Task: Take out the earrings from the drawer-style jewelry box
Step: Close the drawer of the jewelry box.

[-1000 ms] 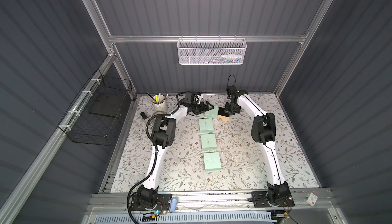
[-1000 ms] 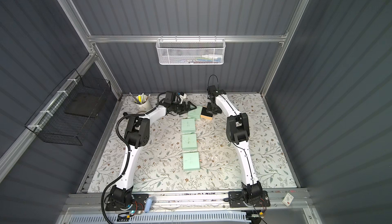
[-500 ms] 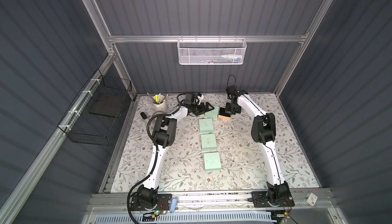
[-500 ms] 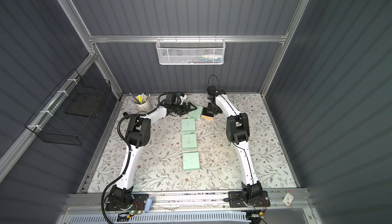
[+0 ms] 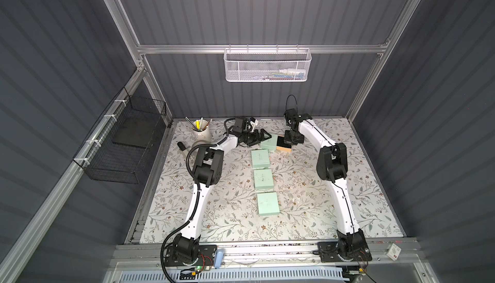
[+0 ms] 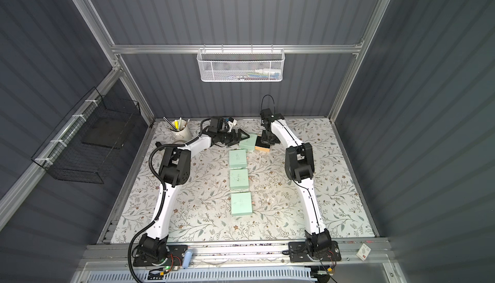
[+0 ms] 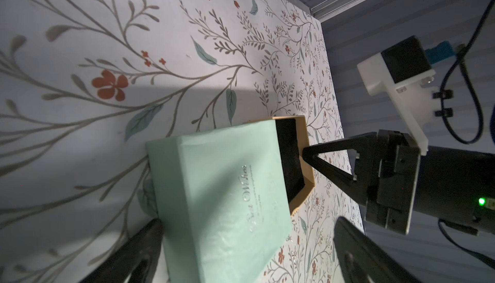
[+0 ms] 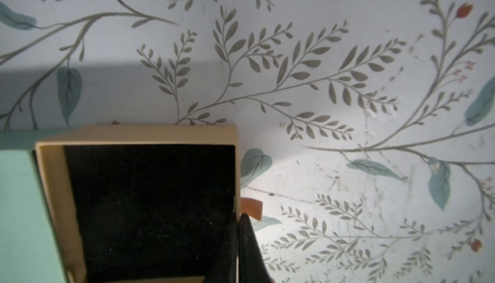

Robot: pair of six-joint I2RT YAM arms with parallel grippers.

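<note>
Spread wide, my left pincer (image 7: 249, 222) has crept up astride the mint sleeve (image 7: 214, 174), while my right pincer (image 8: 239, 218) stays pinched on the front wall of the drawer (image 8: 136, 134).

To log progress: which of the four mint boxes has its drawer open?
The rearmost box: its tan drawer sticks out; the three nearer ones are closed.

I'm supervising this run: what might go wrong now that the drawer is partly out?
1. The left gripper stands open around the mint sleeve, not clamping it, so the sleeve may slide along with any further pull.
2. The right gripper looks shut on the thin front wall of the tan drawer; that pinch may slip.
3. No earrings show on the black lining; they may sit under the sleeve.
</note>
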